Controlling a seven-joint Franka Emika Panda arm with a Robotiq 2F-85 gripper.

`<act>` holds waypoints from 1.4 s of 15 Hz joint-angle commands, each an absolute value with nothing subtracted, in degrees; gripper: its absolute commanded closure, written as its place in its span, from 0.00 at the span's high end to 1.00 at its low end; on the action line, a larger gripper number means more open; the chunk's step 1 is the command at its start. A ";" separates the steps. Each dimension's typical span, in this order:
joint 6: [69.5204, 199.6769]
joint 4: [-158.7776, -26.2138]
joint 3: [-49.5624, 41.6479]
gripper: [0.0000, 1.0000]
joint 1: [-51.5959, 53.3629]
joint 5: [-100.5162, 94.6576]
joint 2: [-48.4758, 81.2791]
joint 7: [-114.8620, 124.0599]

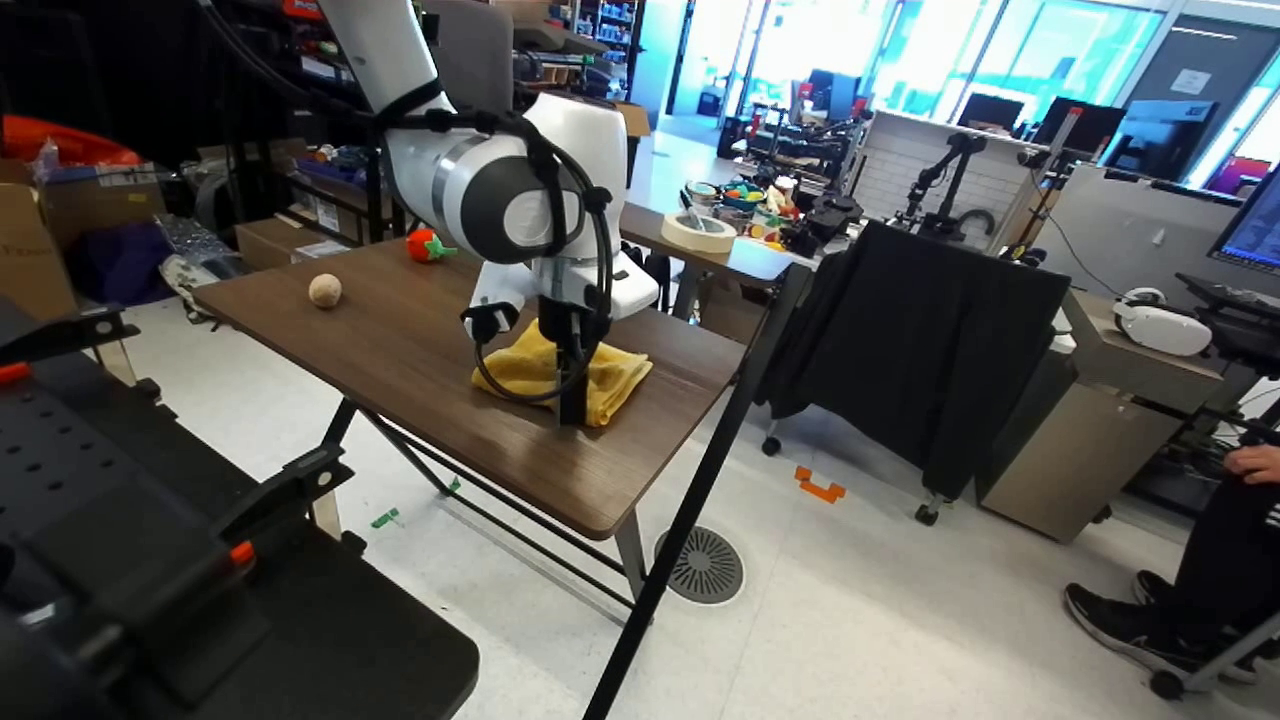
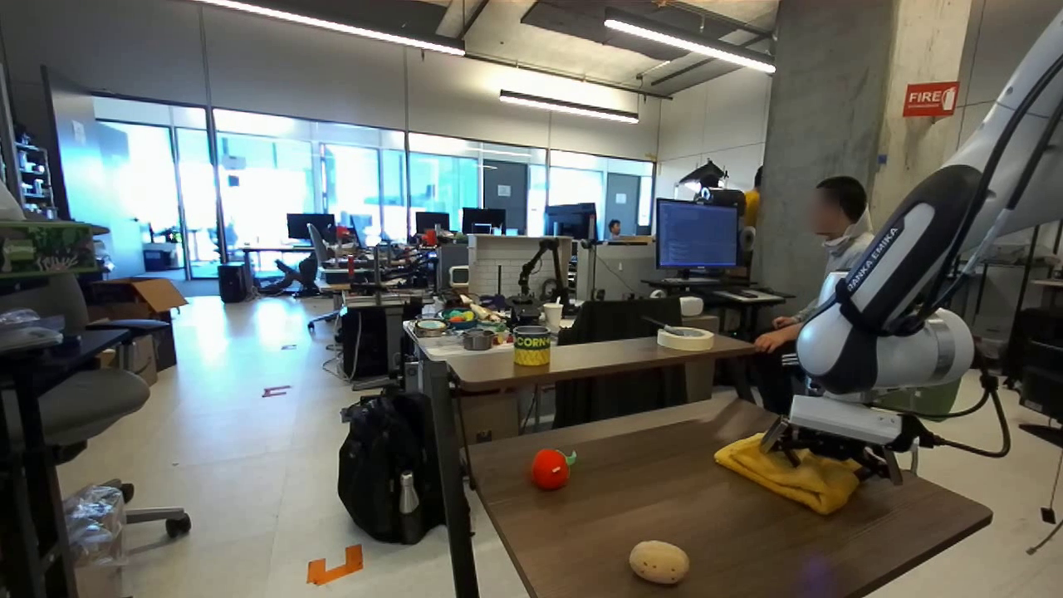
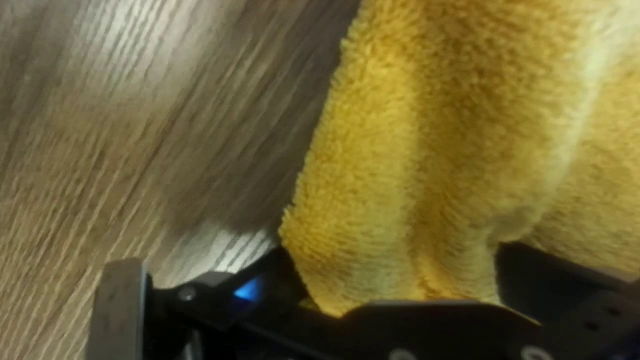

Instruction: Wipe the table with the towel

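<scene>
The yellow towel (image 1: 622, 375) (image 2: 818, 492) lies folded on the dark brown table (image 1: 400, 335) (image 2: 614, 519), toward one end of it, in both exterior views. My gripper (image 2: 837, 467) points down right over the cloth, its jaws spread wide. In the wrist view the towel (image 3: 380, 150) fills the right half, and a creased part of it runs between the parted fingers of my gripper (image 3: 392, 257). Bare wood-grain table (image 3: 125, 150) shows on the left there. One black finger (image 1: 573, 395) stands low at the towel's near edge; the other finger shows at the lower right in that view.
A beige potato-like ball (image 1: 325, 290) (image 2: 659, 562) and a red tomato-like toy (image 1: 425, 247) (image 2: 551, 470) sit on the table, apart from the towel. Beside the table, a higher shelf bears a tape roll (image 2: 685, 339) and a corn can (image 2: 531, 345). A person (image 2: 840, 220) sits beyond.
</scene>
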State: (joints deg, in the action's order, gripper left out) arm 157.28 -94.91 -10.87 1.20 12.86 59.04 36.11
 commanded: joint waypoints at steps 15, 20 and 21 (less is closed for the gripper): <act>151.06 -100.30 -14.55 1.00 4.19 12.29 59.65 33.02; 149.50 -95.95 -18.30 1.00 -2.81 12.96 62.11 36.92; 149.35 -94.44 -18.48 1.00 -3.66 12.59 63.29 37.21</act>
State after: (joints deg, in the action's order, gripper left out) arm 150.68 -100.02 -17.51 -0.65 12.78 56.68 35.12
